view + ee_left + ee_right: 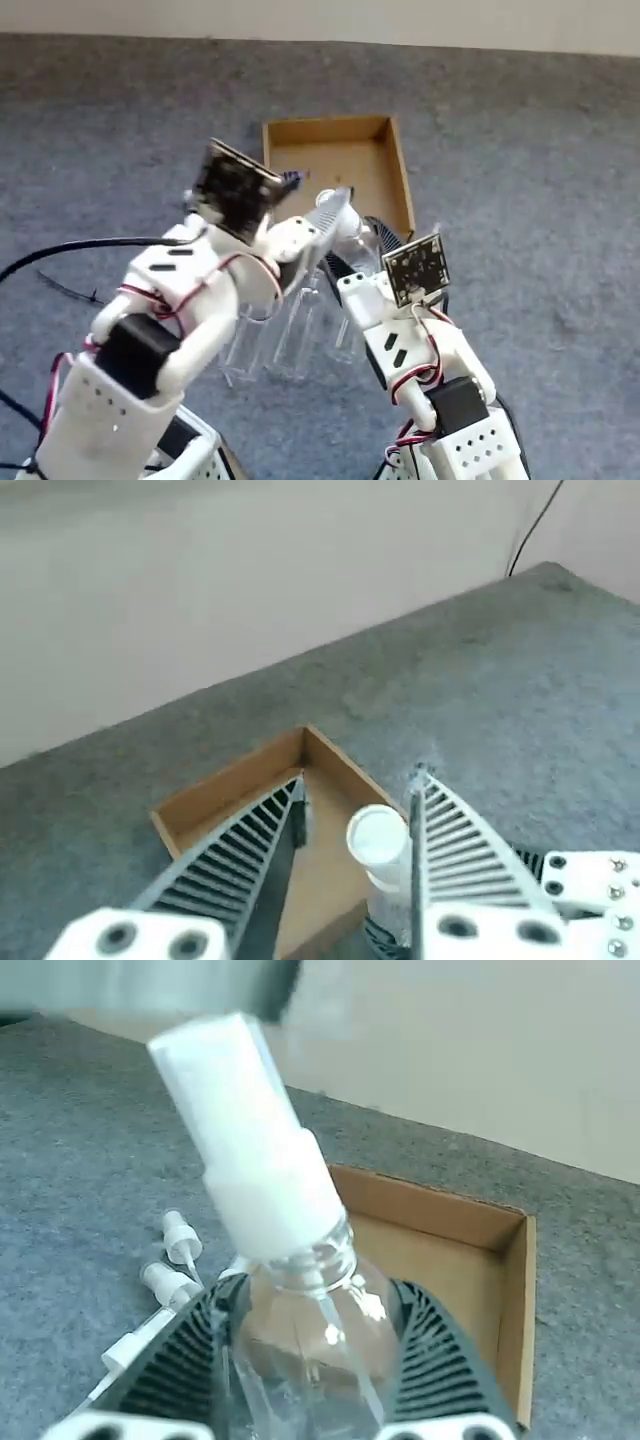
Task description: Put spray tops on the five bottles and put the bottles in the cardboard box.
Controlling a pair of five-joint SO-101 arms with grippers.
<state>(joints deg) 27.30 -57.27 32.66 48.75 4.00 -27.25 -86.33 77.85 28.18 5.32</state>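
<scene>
My right gripper (310, 1360) is shut on a clear bottle (300, 1310) and holds it upright in front of the cardboard box (440, 1210). A white spray top (255, 1160) sits tilted on the bottle's neck. From above, my left gripper (358, 780) stands open with its fingers on either side of that spray top (378, 835); one finger is close to it, the other apart. In the high view the two grippers meet at the held bottle (365, 245), just in front of the box (335, 125), which has no bottles in it.
Several clear bottles (290, 335) without tops are grouped on the grey carpet between the two arms. Loose white spray tops (180, 1235) lie on the carpet beside the box. Cables trail at the near left (70, 250).
</scene>
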